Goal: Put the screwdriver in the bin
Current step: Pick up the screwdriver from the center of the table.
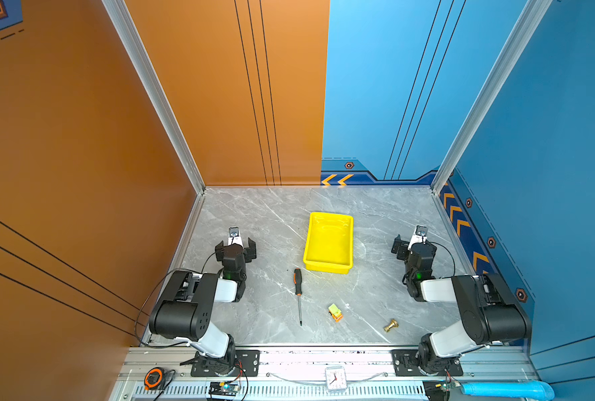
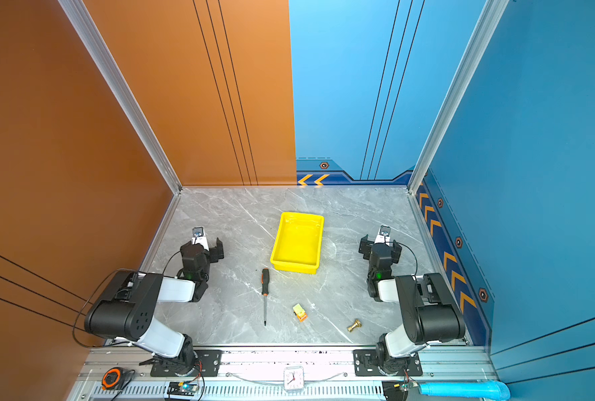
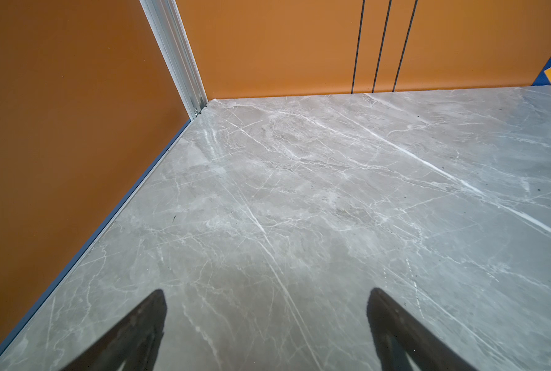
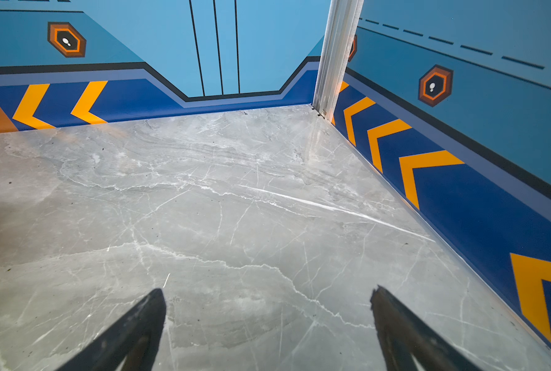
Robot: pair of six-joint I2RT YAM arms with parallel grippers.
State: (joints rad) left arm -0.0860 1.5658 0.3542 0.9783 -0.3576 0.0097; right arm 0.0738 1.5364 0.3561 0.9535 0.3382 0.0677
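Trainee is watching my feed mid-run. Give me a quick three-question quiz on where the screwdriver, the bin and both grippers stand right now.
1. True or false: the screwdriver already lies inside the bin.
2. Which end of the screwdriver points toward the bin, handle or tip?
3. Pick one: the fingers of the left gripper and right gripper are A) spread and empty, B) shut, C) clamped on the screwdriver.
Key: 1 false, it lies on the table beside the bin's near wall; 2 handle; 3 A.
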